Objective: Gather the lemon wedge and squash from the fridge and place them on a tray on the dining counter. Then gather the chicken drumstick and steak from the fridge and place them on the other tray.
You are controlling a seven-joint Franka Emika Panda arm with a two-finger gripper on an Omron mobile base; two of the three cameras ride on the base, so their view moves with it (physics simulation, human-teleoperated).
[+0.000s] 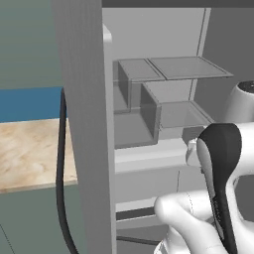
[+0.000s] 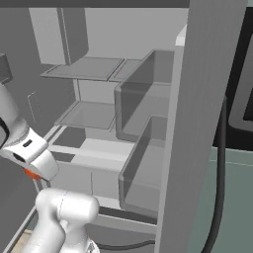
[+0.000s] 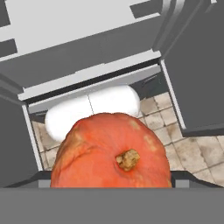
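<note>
An orange squash point(image 3: 111, 153) with a short tan stem looms close in the hand view, hanging above the tiled floor in front of the open fridge. My gripper point(image 2: 33, 172) is shut on it; the fingertips show on either side of the squash. In the right base view a sliver of the orange squash point(image 2: 31, 174) peeks out under the white hand, at the left, outside the fridge. The lemon wedge, chicken drumstick, steak and both trays are out of view.
The fridge stands open with glass shelves point(image 1: 186, 67) and clear door bins point(image 2: 148, 168). Its grey door point(image 1: 84, 129) stands edge-on close to the arm. A wooden counter point(image 1: 30, 154) lies to the left. Tiled floor point(image 3: 192, 153) lies below the hand.
</note>
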